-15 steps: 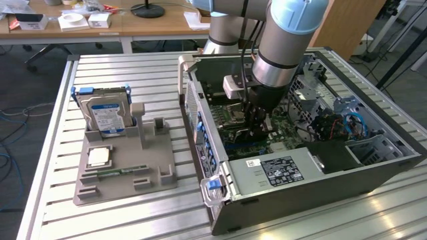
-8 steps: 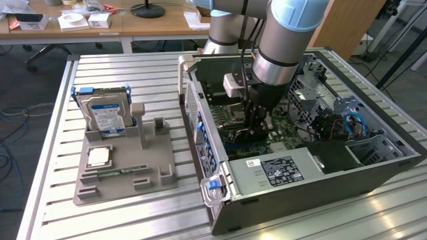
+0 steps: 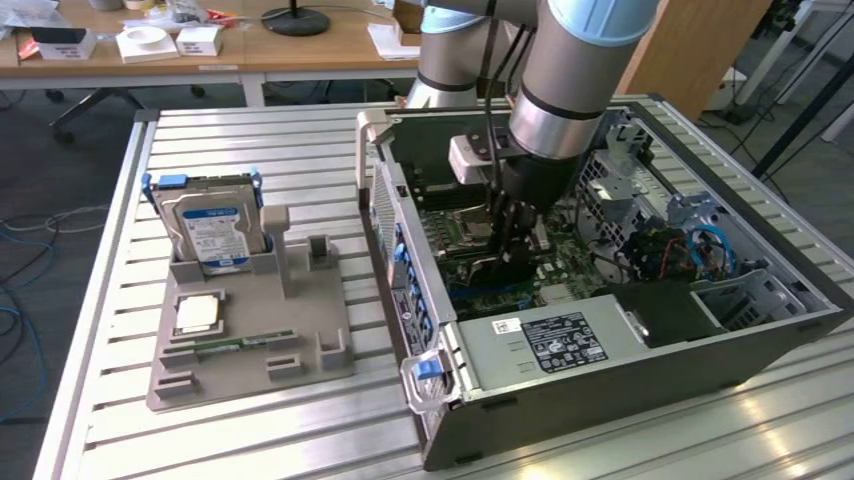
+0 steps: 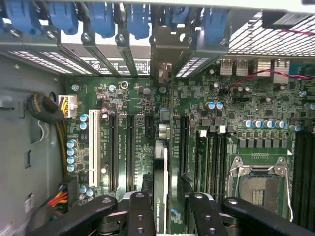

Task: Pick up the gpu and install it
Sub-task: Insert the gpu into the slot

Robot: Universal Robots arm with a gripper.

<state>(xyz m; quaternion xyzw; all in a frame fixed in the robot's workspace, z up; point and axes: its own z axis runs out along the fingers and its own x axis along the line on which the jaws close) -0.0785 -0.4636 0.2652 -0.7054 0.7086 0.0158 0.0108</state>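
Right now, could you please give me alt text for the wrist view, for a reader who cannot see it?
The black fingers stand open around the gpu edge-on over the green motherboard inside the computer case, in line with its long expansion slots. A processor socket lies further along the board.

Matt black claw (image 4: 171,197), ribbed metal table (image 3: 120,300)

Nothing can be read. On the power supply (image 3: 534,345) inside the computer case (image 3: 627,420), a black label (image 3: 571,342) bears white print (too fine to read), with a white barcode sticker (image 3: 509,325) beside it. Outside the case, the hard drive (image 3: 211,225) has an illegible blue label (image 3: 214,238). The gpu (image 4: 160,206) has a faint, unreadable edge marking.
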